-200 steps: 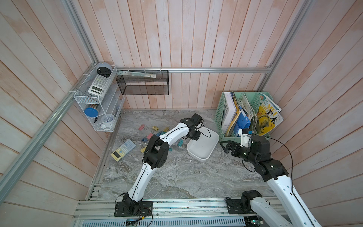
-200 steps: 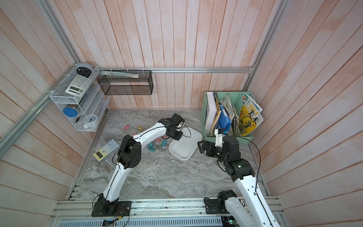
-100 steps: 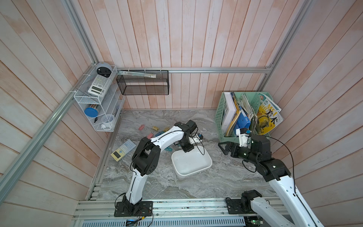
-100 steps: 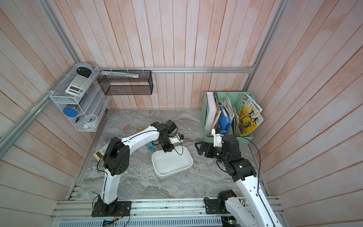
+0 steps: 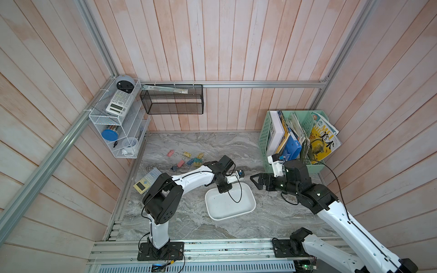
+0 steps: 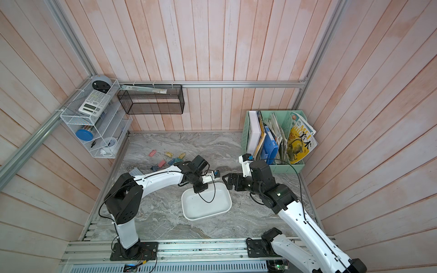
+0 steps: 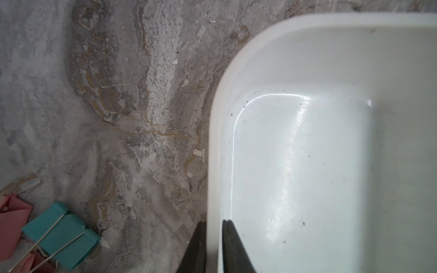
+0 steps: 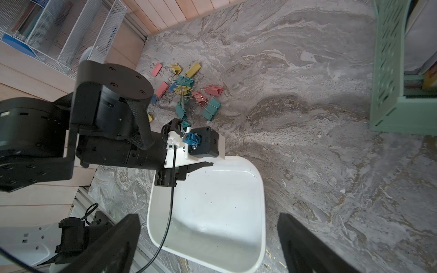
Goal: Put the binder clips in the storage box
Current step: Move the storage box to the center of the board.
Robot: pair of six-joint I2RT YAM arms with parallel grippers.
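L gripper (image 7: 213,222): pointing down, jaws narrowly apart | R gripper (image 8: 208,217): jaws spread wide, hovering

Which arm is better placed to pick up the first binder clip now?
Probably the left: the left gripper straddles the storage box rim close beside the binder clips; the open right gripper hovers across the box from them.

Binder clips (image 5: 197,162): small pastel clips in pink, teal, yellow and blue with thin silver wire handles, scattered flat in one loose cluster on the grey marbled tabletop (image 5: 189,219), several overlapping, one pink clip (image 5: 170,153) set slightly apart at the far edge. Storage box (image 5: 236,209): shallow white plastic tray with rounded corners and a plain rim, set upright and skewed to the table edges, placed near the cluster but apart from it, its glossy floor marked with dark specks, all clips seen lying outside it
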